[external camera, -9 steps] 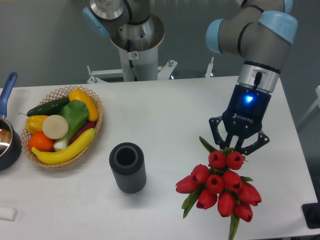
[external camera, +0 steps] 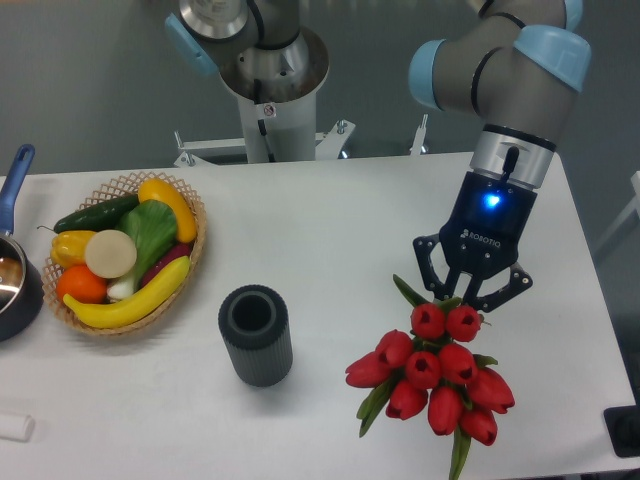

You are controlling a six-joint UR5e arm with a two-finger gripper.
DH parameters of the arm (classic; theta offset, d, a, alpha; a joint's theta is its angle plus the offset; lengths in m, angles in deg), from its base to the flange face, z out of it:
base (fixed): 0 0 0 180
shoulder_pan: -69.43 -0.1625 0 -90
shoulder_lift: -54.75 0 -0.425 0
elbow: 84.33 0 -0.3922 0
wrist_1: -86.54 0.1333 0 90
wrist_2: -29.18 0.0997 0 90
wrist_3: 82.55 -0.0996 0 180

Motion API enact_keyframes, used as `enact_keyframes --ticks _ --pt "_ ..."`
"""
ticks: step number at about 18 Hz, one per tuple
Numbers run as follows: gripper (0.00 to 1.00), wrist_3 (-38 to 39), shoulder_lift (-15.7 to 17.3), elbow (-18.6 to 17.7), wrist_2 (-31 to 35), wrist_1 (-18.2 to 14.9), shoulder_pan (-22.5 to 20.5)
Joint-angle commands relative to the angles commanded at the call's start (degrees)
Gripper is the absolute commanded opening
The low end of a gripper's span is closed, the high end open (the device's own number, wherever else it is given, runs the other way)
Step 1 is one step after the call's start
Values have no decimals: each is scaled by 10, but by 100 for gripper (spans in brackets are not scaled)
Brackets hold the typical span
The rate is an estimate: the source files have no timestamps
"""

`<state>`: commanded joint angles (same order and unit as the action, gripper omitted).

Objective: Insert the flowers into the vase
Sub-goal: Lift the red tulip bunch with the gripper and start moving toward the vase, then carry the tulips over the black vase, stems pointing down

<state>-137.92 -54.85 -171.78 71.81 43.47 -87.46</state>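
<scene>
Flowers [external camera: 432, 380]: a tight bunch of about ten red tulip buds is seen at the front right of the white table [external camera: 330, 220]. The buds are glossy, rounded and closed, packed into a rough oval cluster. Green leaves protrude at the edges: one pointed leaf at the upper left near the fingers, one at the lower left, and a stem or leaf trailing down at the bottom. The bunch is clearly broader than the vase opening.

Gripper [external camera: 463, 302]: positioned directly at the upper end of the bunch, black fingers angled inward around the stems just above the top two buds. The fingers appear clenched on the flowers; the contact point itself is partly hidden by buds and leaf. A blue light is lit on the wrist body.

Vase [external camera: 256, 335]: dark grey ribbed cylinder with a thick round rim, standing upright at centre front, well apart from the bunch, to its left. The interior is seen as dark.

A wicker basket [external camera: 130, 255] of fruit and vegetables is noted at the left, and a dark pan [external camera: 14, 280] with blue handle at the far left edge
</scene>
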Motion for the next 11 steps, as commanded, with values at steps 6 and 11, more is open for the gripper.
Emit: enact_keyframes --ticks 6,11 --pt "4 2 -2 -4 -37 19 22" --pt "4 0 -4 -6 -164 24 23"
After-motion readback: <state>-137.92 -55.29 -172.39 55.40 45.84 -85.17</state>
